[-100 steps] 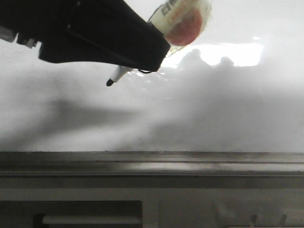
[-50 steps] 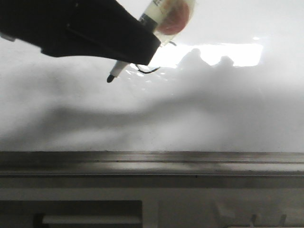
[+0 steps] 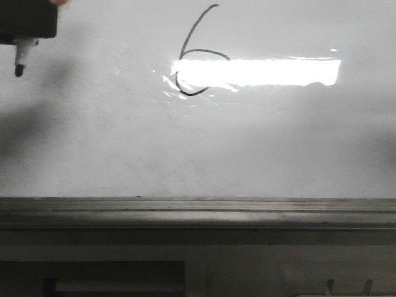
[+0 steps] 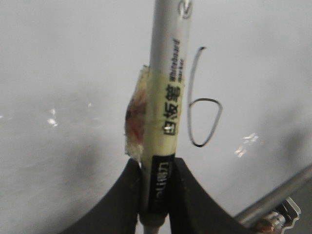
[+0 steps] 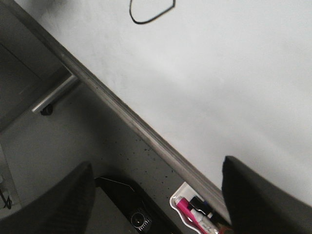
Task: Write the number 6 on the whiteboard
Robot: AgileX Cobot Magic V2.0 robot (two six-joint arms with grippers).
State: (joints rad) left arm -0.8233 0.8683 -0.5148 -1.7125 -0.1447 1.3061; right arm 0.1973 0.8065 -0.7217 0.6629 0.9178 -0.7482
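Observation:
The number 6 (image 3: 184,46) is drawn in thin black line on the whiteboard (image 3: 278,142), its loop crossing the bright light reflection. My left gripper (image 3: 25,25) is at the top left corner of the front view, well left of the 6, shut on the black-and-white marker (image 3: 23,52), whose tip points down. In the left wrist view the fingers (image 4: 122,204) clamp the marker (image 4: 168,97), with the 6 (image 4: 199,145) beside it. My right gripper (image 5: 161,204) is open and empty in front of the board's edge; the 6's loop (image 5: 144,22) shows above it.
A grey metal rail (image 3: 198,210) runs along the whiteboard's near edge, and also shows in the right wrist view (image 5: 131,122). Below it a white tray (image 5: 176,201) holds a pink marker (image 5: 187,210) and other pens. A black device (image 5: 139,217) sits beside the tray.
My left gripper has moved left with the marker, away from the 6. The whole number now shows, and the arm's shadow has left the middle of the board.

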